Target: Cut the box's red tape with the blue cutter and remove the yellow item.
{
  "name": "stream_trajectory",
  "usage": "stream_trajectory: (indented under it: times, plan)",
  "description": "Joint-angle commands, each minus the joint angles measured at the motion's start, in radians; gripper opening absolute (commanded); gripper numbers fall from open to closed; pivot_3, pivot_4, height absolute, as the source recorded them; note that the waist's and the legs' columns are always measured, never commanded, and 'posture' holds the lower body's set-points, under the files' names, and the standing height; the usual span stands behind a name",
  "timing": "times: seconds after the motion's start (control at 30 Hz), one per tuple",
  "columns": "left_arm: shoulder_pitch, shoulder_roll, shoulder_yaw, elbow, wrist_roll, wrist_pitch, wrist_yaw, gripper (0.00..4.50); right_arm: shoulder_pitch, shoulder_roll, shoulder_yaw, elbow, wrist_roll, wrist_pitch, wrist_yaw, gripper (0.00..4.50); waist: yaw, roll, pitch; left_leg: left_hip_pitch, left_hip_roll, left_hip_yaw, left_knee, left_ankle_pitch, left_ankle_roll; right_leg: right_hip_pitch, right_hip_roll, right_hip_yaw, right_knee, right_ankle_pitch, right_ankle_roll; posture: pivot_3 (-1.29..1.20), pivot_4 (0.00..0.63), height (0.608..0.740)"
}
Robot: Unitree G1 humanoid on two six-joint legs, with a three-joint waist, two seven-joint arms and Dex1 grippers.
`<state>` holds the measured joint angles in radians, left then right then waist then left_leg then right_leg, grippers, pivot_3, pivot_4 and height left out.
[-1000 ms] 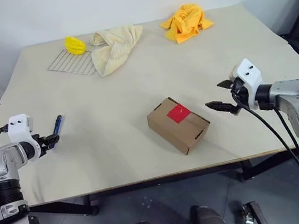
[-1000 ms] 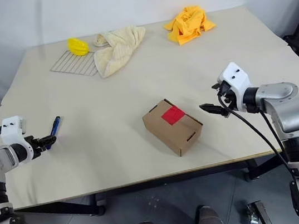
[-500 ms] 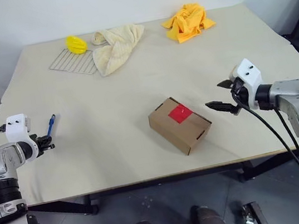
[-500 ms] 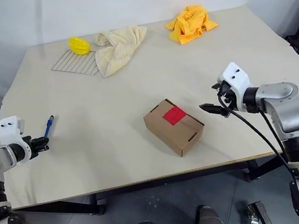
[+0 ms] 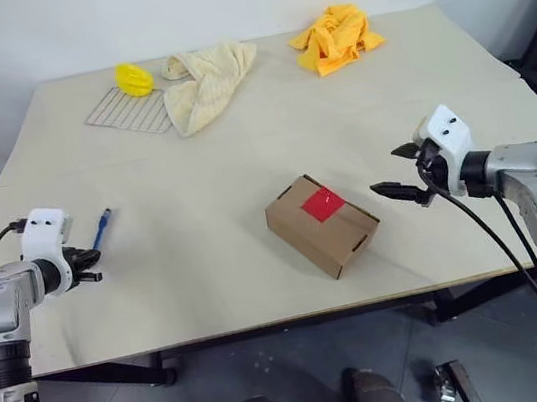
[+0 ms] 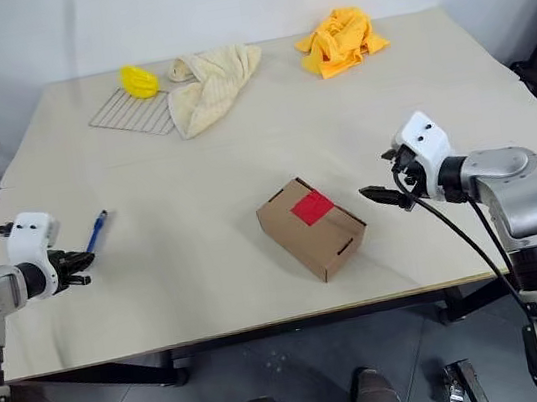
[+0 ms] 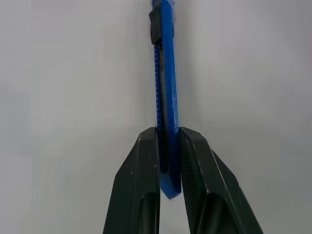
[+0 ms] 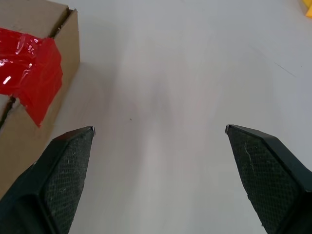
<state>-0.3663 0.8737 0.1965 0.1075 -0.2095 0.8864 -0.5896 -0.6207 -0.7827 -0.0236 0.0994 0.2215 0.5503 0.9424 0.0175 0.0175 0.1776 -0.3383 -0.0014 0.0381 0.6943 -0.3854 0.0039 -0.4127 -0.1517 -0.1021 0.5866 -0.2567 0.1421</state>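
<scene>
The brown box [image 5: 323,225] sits near the middle of the table with the red tape [image 5: 321,203] on its top. The blue cutter [image 7: 165,92] points away from me at the table's left side. My left gripper [image 7: 168,134] is shut on its near end, also seen from the head [image 5: 89,265]. To the right of the box my right gripper [image 5: 385,171] hangs open with nothing between its fingers. Its fingers point toward the box's taped end [image 8: 31,63]. The yellow item is visible.
At the back left lies a wire rack [image 5: 124,111] with a bright yellow ridged object [image 5: 134,79] and a cream towel [image 5: 206,84] partly on it. An orange cloth [image 5: 335,37] is bunched at the back right. The table's front edge [image 5: 266,321] runs close below the box.
My left gripper's fingers have closed on the cutter's near end, and the hand has rolled and shifted slightly right. The right arm and the box have not moved.
</scene>
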Motion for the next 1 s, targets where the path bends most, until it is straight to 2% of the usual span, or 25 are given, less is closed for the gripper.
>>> stream_trajectory:
  times: [0.03,0.13,0.3,0.47,0.63,0.73,0.83,0.93,1.0]
  plan:
    - [0.134,-0.007,-0.014,-0.177,-0.041,-0.166,-0.123,0.7,-0.004,-0.029,-0.038,-0.055,0.026,0.007,0.01,4.5,0.0,0.0,0.0,0.0,0.0,0.0,0.0,0.0,0.0,0.0,0.0,0.0,0.0,0.0,0.0,0.0,0.15,0.74]
    - [0.223,-0.017,0.028,-0.279,-0.072,-0.269,-0.178,0.7,0.0,-0.035,-0.037,-0.069,0.033,0.01,0.018,4.5,0.002,-0.001,0.002,-0.002,0.001,-0.001,-0.001,0.0,0.0,-0.001,0.0,-0.001,-0.003,0.0,0.0,0.0,0.15,0.74]
    - [0.289,-0.011,0.034,-0.364,-0.076,-0.402,-0.244,0.7,-0.008,-0.03,-0.027,-0.078,0.038,0.017,0.022,4.5,0.001,-0.002,0.004,-0.008,0.001,0.0,0.001,0.0,0.0,-0.005,0.001,-0.003,-0.002,0.0,0.0,0.0,0.15,0.74]
    - [0.302,-0.034,-0.044,-0.461,-0.039,-0.58,-0.282,0.7,-0.019,-0.012,-0.018,-0.167,0.081,0.05,0.036,4.5,0.003,-0.002,0.004,-0.018,0.001,0.0,0.004,0.0,0.0,-0.014,0.001,-0.003,0.0,0.0,-0.001,0.0,0.15,0.74]
    - [0.29,-0.041,-0.088,-0.426,0.008,-0.685,-0.29,0.7,0.01,-0.008,-0.02,-0.263,0.119,0.092,0.029,4.5,0.003,-0.003,0.004,-0.018,0.001,0.001,0.004,0.0,0.0,-0.014,0.002,-0.003,0.0,0.0,-0.001,0.0,0.15,0.74]
    - [0.271,-0.061,-0.063,-0.409,-0.008,-0.652,-0.251,0.7,0.034,-0.005,-0.036,-0.288,0.13,0.109,0.005,4.5,0.003,-0.003,0.004,-0.018,0.001,0.001,0.004,0.0,0.001,-0.014,0.002,-0.003,0.0,0.0,-0.001,0.0,0.15,0.74]
    - [0.24,-0.073,-0.012,-0.377,-0.035,-0.523,-0.187,0.7,0.071,-0.015,-0.047,-0.302,0.136,0.108,-0.003,4.5,0.007,-0.005,0.005,-0.018,0.001,0.0,0.005,0.0,0.001,-0.014,0.002,-0.003,0.0,0.0,-0.001,0.0,0.15,0.74]
    - [0.208,-0.064,0.028,-0.337,-0.057,-0.404,-0.152,1.28,0.086,-0.02,-0.049,-0.295,0.137,0.099,-0.007,4.5,0.005,-0.005,0.005,-0.018,0.001,0.001,0.005,0.0,0.002,-0.014,0.002,-0.003,0.001,0.0,-0.001,0.0,0.15,0.74]
    - [0.187,-0.069,0.06,-0.332,-0.085,-0.341,-0.135,1.94,0.083,-0.019,-0.046,-0.28,0.133,0.089,-0.007,4.5,0.003,-0.005,0.005,-0.018,0.001,0.001,0.005,0.0,0.002,-0.014,0.002,-0.003,0.001,0.0,-0.001,0.0,0.15,0.74]
